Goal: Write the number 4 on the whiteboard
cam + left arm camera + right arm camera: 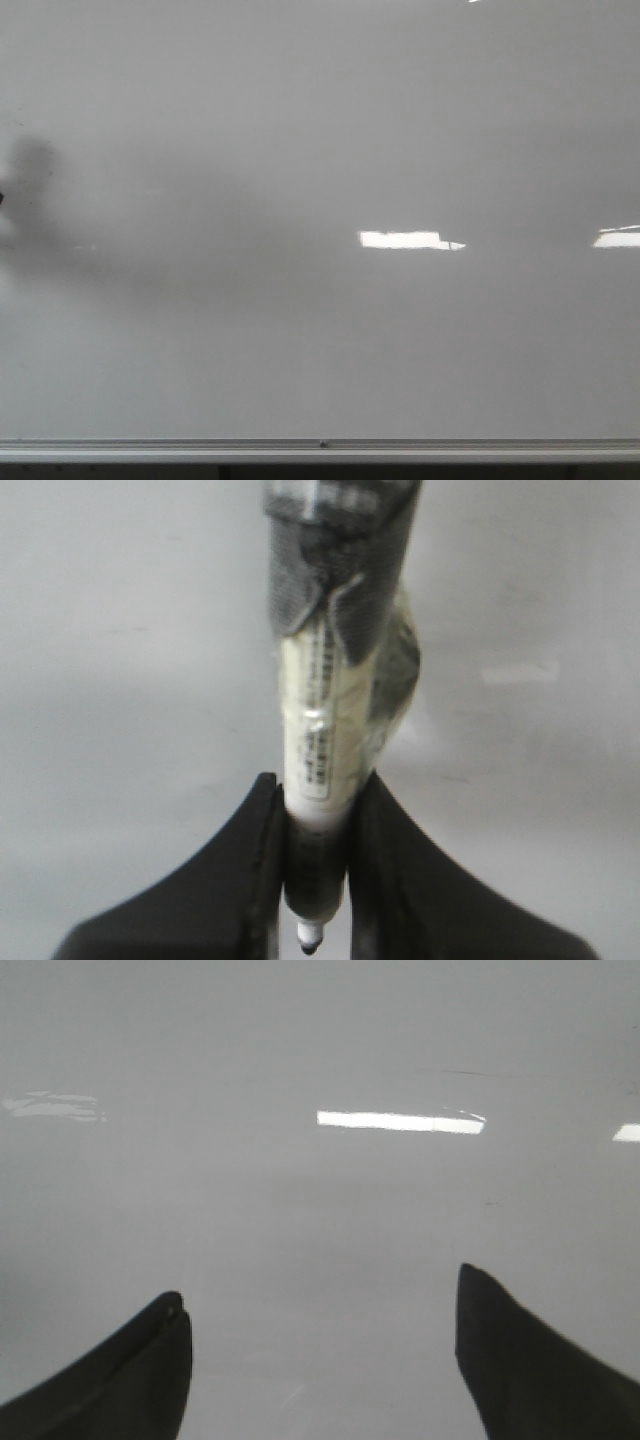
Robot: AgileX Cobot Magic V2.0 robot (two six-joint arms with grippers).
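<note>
The whiteboard (300, 130) is a glossy pale grey surface that fills the front view, and no number 4 is in view on it. In the left wrist view my left gripper (318, 785) is shut on a marker (322, 720). The marker has a white labelled barrel wrapped in dark tape, and its small dark tip (310, 944) shows low between the black fingers, with the whiteboard (120, 630) behind. My right gripper (320, 1285) stands open over bare whiteboard (320, 1040), with nothing between its fingers. Neither gripper appears in the front view.
A silver frame edge (320, 446) runs along the board's lower side. Bright rectangular light reflections (405, 239) lie on the board at the middle right and far right. A soft dark shadow (35, 175) falls on its left part.
</note>
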